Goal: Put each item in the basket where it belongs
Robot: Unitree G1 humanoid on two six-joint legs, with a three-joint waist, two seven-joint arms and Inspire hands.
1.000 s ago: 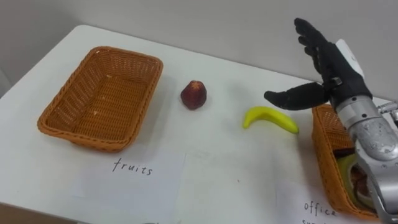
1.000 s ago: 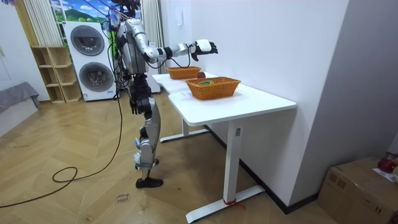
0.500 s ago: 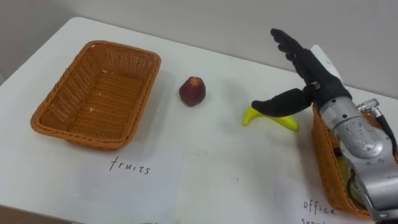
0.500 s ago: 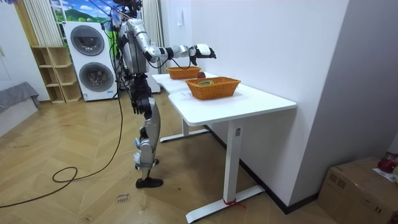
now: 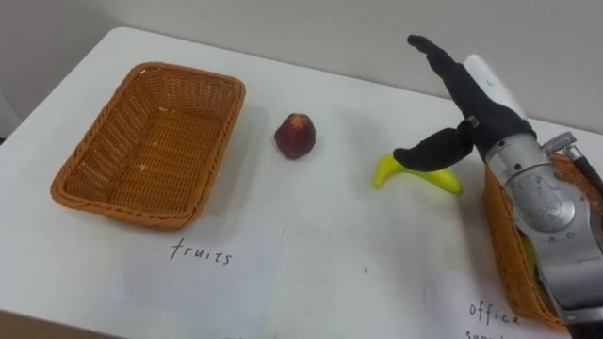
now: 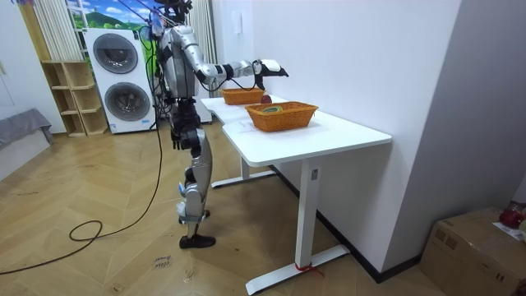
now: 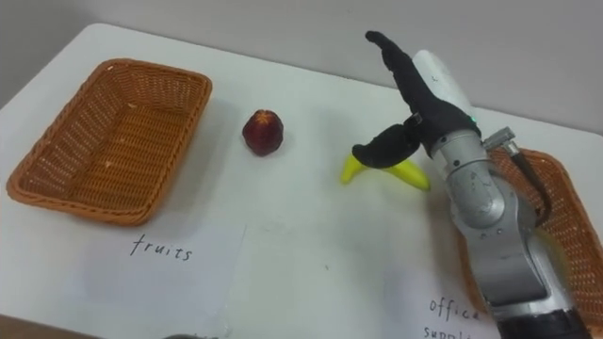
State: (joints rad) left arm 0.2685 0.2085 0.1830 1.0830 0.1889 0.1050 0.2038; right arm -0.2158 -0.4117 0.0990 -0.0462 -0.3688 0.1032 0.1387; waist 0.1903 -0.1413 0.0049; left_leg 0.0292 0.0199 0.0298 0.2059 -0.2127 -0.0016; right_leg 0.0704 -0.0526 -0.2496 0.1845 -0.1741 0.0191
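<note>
Reaching over the table (image 5: 330, 268): right hand (image 5: 474, 102) released, fingers straight toward the upper frame, thumb spread low across the banana (image 5: 384, 172) right of centre, hiding its middle; contact unclear. Red fruit (image 5: 295, 136) sits upper centre, beside the fruits basket (image 5: 193, 75) at left. Office basket (image 5: 504, 254) cut off lower right, behind the forearm. Left hand (image 6: 177, 138) hangs at the hip.

White table (image 5: 330, 254) carrying two baskets, empty wicker basket (image 5: 151, 132) sitting at the left, red fruit (image 5: 295, 136) lying just right of it, yellow banana (image 5: 384, 172) lying further right, second wicker basket (image 5: 499, 264) sitting at the right edge, handwritten paper sheet (image 5: 203, 273) lying before the left basket, another sheet (image 5: 471, 306) lying before the right one.
</note>
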